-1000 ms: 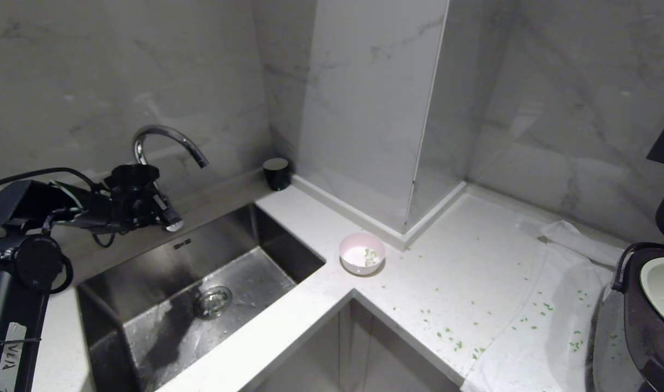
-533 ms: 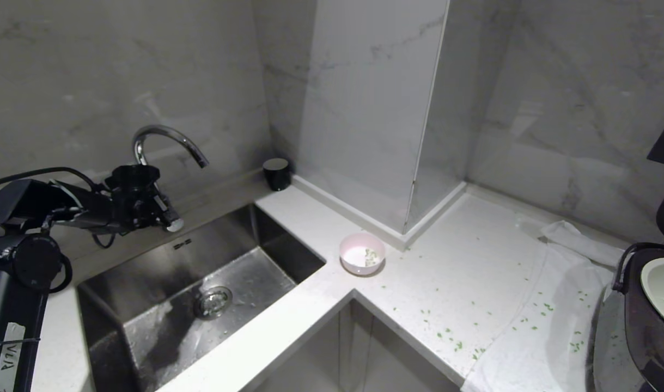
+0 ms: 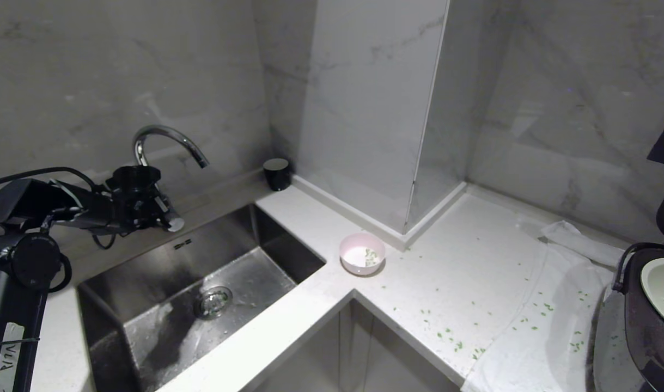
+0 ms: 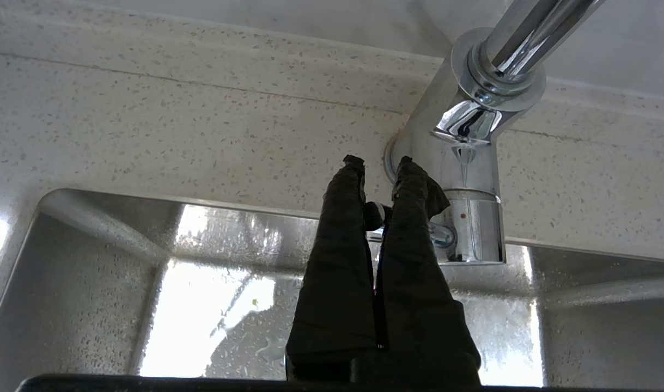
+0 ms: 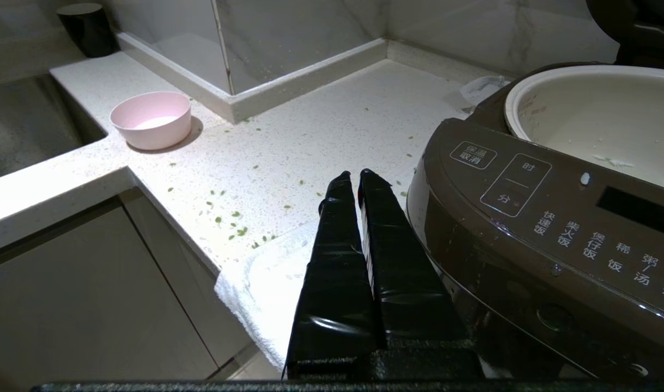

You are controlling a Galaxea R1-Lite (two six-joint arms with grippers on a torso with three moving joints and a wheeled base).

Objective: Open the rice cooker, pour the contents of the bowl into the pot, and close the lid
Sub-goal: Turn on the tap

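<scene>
Bowl [image 3: 362, 253]: small, light, rigid, slick; grasp by rim. Left claw [image 4: 379, 163] closed on faucet lever; right claw [image 5: 358, 178] closed, empty.

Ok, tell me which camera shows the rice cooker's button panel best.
The right wrist view: the rice cooker fills its side, and the button panel with white labels reads clearly. The head view catches only the cooker's edge at the frame border, panel unseen. The left wrist view shows none of it.
</scene>
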